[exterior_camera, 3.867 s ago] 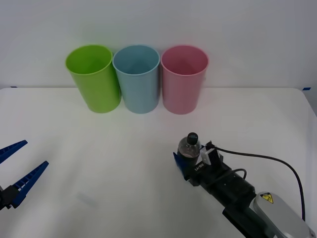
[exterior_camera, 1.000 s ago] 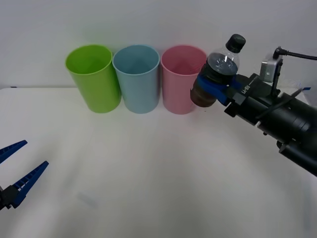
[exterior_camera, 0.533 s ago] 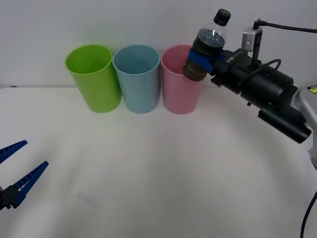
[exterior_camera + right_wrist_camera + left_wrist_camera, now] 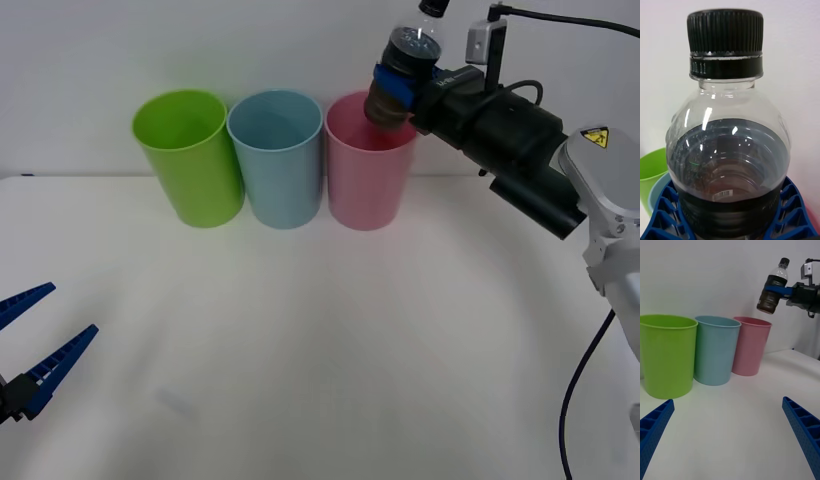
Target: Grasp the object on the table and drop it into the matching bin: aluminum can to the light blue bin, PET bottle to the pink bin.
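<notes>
Right gripper [image 4: 398, 83] clamps our small clear plastic bottle with black cap [image 4: 405, 60] mid-body above the tall round pink plastic bin [image 4: 368, 165] at its 2 o'clock rim for a drop; left gripper [image 4: 28, 350] idles open low.
</notes>
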`<state>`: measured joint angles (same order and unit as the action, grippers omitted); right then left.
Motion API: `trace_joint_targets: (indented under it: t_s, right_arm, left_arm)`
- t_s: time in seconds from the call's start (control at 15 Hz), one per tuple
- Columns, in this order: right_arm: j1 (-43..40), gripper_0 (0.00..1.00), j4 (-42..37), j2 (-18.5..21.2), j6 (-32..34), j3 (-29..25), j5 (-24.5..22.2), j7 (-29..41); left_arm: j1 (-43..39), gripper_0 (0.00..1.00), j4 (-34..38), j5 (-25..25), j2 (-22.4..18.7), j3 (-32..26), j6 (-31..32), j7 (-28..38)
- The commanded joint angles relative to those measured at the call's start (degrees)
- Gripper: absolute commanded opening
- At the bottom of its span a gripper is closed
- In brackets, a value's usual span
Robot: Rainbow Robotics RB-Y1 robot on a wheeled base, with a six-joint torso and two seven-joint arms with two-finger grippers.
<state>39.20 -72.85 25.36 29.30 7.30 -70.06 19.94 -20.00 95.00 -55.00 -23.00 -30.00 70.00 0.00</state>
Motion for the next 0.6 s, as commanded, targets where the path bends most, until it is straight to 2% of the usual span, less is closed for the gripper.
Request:
trace_joint_targets:
  t_s: [0.07, 0.33, 0.6]
  right_arm:
    - [2.6, 0.00, 3.9, -1.5, -1.2, 0.0, -1.5, -0.3]
    - [6.0, 0.00, 9.0, -3.7, -2.9, 0.0, -2.9, -0.8]
    - [7.0, 0.00, 10.2, -4.8, -4.8, 0.0, -3.8, -1.1]
  left_arm:
    - [0.0, 1.00, 0.0, 0.0, 0.0, 0.0, 0.0, 0.0]
    - [0.0, 1.00, 0.0, 0.0, 0.0, 0.0, 0.0, 0.0]
    - [0.0, 1.00, 0.0, 0.0, 0.0, 0.0, 0.0, 0.0]
